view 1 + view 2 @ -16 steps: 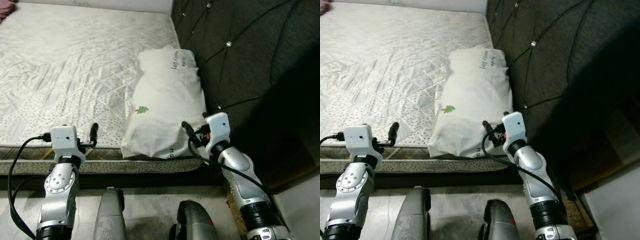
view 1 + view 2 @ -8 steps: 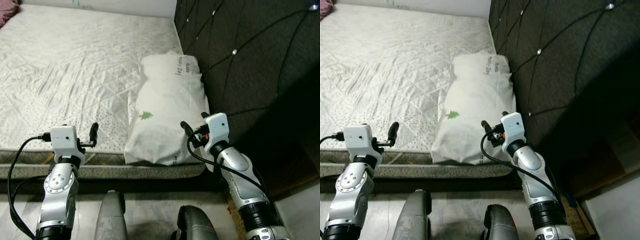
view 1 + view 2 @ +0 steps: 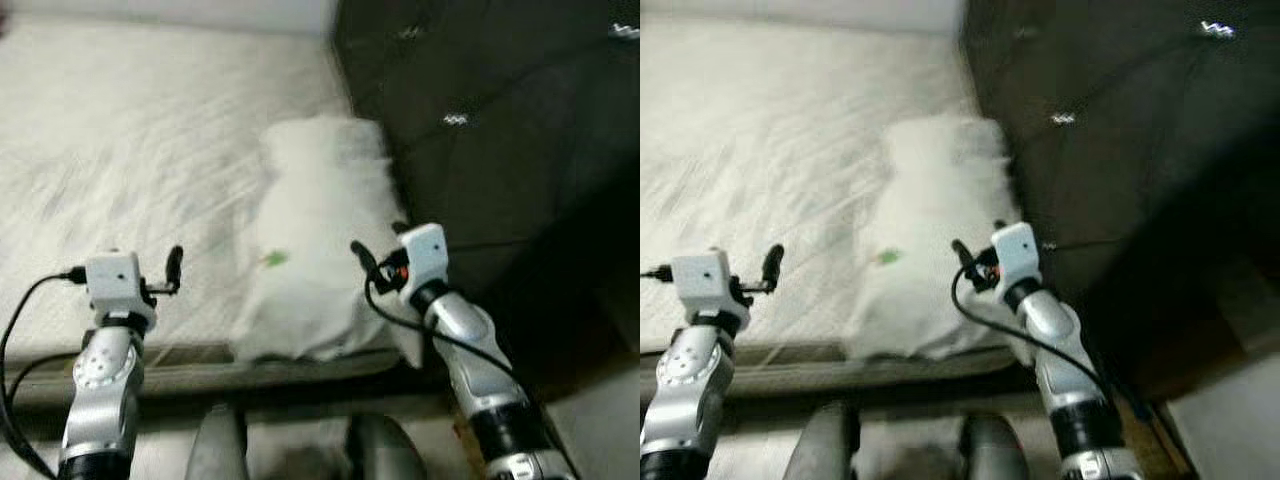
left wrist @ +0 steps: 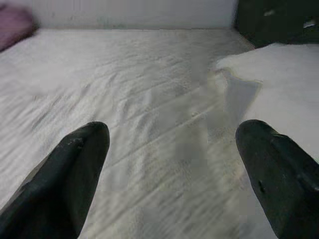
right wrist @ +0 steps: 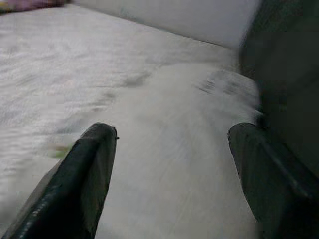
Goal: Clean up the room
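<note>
While the head views are blurred, I see my right end effector (image 5: 169, 169) hanging with its fingers spread apart over the near end of the white pillow (image 3: 315, 250), gripping nothing. My left end effector (image 4: 174, 169) is likewise spread apart and empty, above the near edge of the bed (image 3: 120, 140). The pillow lies on the bed, against the dark tufted headboard (image 3: 500, 110).
</note>
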Robot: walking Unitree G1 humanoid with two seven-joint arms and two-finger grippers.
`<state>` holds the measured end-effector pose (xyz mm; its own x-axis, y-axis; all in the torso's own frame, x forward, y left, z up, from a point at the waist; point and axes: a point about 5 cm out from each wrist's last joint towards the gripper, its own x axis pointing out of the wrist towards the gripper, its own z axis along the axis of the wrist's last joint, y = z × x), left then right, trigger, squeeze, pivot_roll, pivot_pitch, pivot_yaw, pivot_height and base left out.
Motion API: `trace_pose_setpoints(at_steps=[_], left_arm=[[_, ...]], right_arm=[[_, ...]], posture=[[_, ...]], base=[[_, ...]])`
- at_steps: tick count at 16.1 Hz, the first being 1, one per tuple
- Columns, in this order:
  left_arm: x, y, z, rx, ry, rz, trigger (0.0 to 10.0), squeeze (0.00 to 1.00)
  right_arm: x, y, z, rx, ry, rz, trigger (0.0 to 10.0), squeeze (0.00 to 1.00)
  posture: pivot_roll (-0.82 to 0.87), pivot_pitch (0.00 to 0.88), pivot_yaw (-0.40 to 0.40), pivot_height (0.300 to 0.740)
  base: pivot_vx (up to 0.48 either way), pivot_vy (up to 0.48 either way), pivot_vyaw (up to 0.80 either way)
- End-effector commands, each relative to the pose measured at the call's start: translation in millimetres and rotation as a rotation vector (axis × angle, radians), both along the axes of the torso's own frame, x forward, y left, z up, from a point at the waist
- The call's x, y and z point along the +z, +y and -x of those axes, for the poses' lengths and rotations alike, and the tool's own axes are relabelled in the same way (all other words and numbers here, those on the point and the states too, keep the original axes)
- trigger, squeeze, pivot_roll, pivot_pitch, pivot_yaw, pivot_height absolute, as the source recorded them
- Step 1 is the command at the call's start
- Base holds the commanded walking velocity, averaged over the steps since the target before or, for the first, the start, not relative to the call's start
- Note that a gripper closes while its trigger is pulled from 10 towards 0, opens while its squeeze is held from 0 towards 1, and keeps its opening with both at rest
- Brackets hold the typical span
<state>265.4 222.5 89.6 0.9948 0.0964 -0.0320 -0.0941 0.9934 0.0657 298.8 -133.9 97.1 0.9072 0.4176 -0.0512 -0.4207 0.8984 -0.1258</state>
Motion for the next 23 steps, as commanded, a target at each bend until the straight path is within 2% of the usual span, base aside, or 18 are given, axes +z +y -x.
trace_pose_setpoints(at_steps=[1,6,11,13,20,23], left_arm=[[-4.7,-10.5,0.2,-0.031,0.017,0.021,10.0,0.0],[-8.1,-11.9,2.5,-0.015,0.039,0.028,10.0,0.0],[-12.2,-7.9,12.0,-0.001,0.076,0.014,10.0,0.0],[-12.5,-6.1,14.1,0.001,0.083,0.008,10.0,0.0],[-12.0,-1.1,19.1,0.013,0.11,-0.011,10.0,0.0],[-11.1,-0.6,19.2,0.016,0.116,-0.012,10.0,0.0]], right_arm=[[-2.5,-7.3,0.9,-0.013,0.01,0.017,10.0,0.0],[-6.3,-5.6,2.4,0.011,0.026,0.015,10.0,0.0],[-21.9,5.2,9.5,0.073,0.084,0.05,10.0,0.0],[-29.8,6.5,10.5,0.085,0.121,0.086,10.0,0.0],[-38.6,7.6,-4.8,0.07,0.196,0.153,10.0,0.0],[-33.6,10.4,-15.0,-0.022,0.177,0.118,10.0,0.0]], posture=[[0.03,0.08,-0.07,0.64],[0.03,0.082,-0.069,0.64],[0.06,0.114,-0.069,0.572],[0.07,0.118,-0.069,0.562],[0.09,0.128,-0.063,0.562],[0.09,0.129,-0.06,0.562]], base=[[0.394,0.0,0.0],[0.054,0.0,0.0],[0.0,0.0,0.0],[0.0,0.0,0.0],[0.0,0.0,0.0],[0.0,0.0,0.0]])
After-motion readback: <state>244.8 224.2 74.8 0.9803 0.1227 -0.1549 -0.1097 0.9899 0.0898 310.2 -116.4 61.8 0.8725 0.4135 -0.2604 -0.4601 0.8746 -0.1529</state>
